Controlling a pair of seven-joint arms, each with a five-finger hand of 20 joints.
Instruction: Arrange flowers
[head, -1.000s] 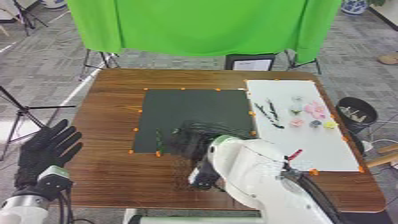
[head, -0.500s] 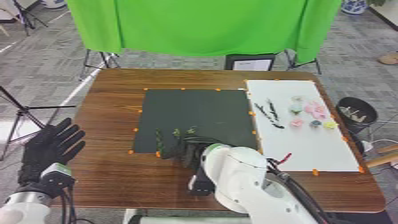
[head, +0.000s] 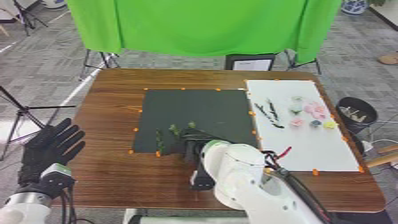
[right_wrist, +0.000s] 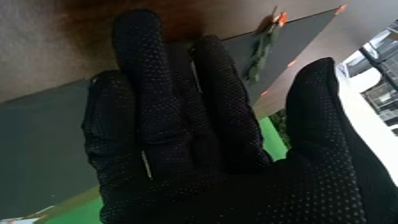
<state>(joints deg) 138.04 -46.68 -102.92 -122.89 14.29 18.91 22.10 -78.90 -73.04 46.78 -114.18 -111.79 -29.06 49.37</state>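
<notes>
Tripod (head: 19, 107) legs, thin and black, stand on the floor at the left edge of the frame. Just right of them, at the lower left, is the left hand (head: 51, 145) — its fingers are straight and spread, and it holds nothing.

Next is the brown table (head: 99, 112). A big green cloth (head: 204, 30) hangs past its far side, at the top. A dark mat (head: 195, 105) lies on the table, in the middle of the frame, with little orange marks (head: 131, 151) by its edges. Near the mat's lower left corner lies a dark green sprig (head: 160, 140). A bit to the right are two lighter green leafy bits (head: 174, 129), close to the right hand (head: 194, 142).

That hand is over the mat's lower part. In the right wrist view its fingers are long and straight, and the thumb sticks out apart from them. Some green shows between them — I can't tell if the hand touches it.

On the right is a white board (head: 311, 155). Black twigs (head: 269, 114) lie on its left part. Beside them are small flowers: a pale one (head: 297, 108), a big pink one (head: 314, 109), a small pink one (head: 297, 122), a gray one (head: 315, 124) and a yellow one (head: 330, 125). Past the table's right edge is a black bin (head: 344, 106).
</notes>
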